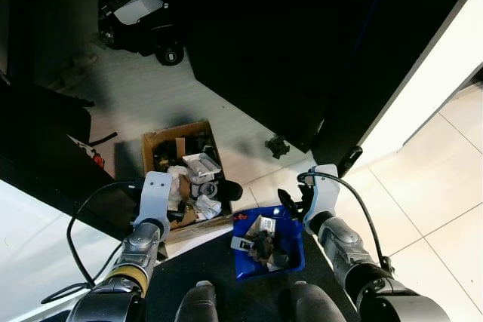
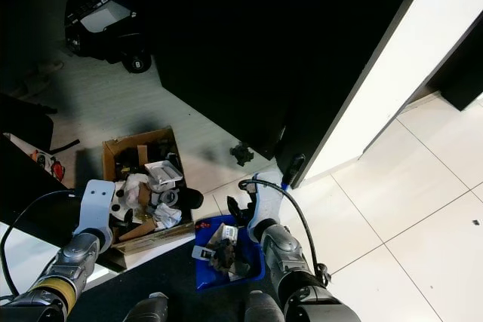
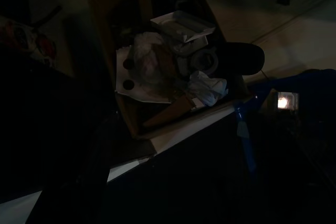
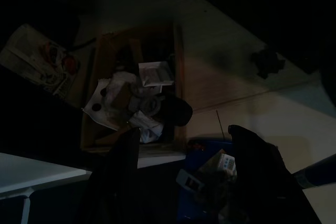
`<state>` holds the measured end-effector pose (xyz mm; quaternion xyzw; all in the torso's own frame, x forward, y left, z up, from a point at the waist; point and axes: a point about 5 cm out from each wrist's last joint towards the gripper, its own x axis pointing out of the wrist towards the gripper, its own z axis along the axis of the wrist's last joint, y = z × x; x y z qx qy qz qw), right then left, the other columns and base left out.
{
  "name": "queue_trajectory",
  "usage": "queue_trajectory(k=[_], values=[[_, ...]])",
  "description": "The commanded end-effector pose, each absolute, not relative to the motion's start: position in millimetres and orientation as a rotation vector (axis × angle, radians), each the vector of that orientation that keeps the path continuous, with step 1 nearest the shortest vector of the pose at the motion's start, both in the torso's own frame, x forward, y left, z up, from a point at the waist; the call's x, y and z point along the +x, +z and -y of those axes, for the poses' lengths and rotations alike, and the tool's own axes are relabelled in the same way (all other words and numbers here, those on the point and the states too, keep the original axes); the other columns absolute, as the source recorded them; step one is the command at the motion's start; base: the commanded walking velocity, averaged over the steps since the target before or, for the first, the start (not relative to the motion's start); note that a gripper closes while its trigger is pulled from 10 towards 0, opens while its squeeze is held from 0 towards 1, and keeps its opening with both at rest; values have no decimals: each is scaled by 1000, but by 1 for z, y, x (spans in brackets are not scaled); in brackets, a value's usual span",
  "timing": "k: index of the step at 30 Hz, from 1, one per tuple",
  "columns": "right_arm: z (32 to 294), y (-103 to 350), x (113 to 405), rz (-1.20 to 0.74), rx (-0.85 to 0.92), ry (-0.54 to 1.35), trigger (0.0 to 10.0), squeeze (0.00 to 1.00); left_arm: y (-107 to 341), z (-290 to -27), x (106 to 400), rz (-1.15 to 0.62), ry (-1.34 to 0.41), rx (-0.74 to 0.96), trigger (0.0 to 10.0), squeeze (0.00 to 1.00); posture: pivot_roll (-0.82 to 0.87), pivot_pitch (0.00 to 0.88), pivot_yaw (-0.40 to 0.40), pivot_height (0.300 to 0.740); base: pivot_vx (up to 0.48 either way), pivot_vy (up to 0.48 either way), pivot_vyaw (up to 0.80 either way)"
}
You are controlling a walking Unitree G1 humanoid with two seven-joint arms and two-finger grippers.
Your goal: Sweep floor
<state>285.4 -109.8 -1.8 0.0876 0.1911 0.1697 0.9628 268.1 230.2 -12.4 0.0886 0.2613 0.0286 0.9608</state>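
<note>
A blue dustpan [image 1: 293, 253] holding scraps of paper and dark rubbish lies on the floor just ahead of my feet. My right gripper [image 1: 290, 205] hangs over its far edge. In the right wrist view the two fingers [image 4: 256, 163] stand wide apart above the pan [image 4: 210, 148], so it is open. A cardboard box [image 1: 156, 139] stuffed with paper, plastic and a black object sits to the pan's left. My left wrist [image 1: 155, 195] hovers at the box's near left side. A small black clump of debris [image 1: 277, 145] rests on the tiles beyond the pan.
A dark cabinet [image 1: 302, 43] rises straight ahead, with a white wall [image 1: 438, 81] to its right. A black toy car [image 1: 139, 14] stands at the far left. A dark mat [image 1: 219, 277] lies under my feet. Pale tiles [image 1: 430, 186] stretch to the right.
</note>
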Motion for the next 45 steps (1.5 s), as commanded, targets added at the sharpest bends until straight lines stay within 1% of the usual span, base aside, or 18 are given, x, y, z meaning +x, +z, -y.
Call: queue_trajectory(k=[1, 45], values=[[110, -6, 282, -409, 182, 338, 10000, 0, -18, -231, 263, -566, 62, 178, 10000, 0, -97, 111, 10, 740, 0, 0, 0], [112, -6, 283, -415, 182, 335, 10000, 0, -18, -229, 263, -569, 59, 175, 10000, 0, -99, 98, 7, 740, 0, 0, 0]])
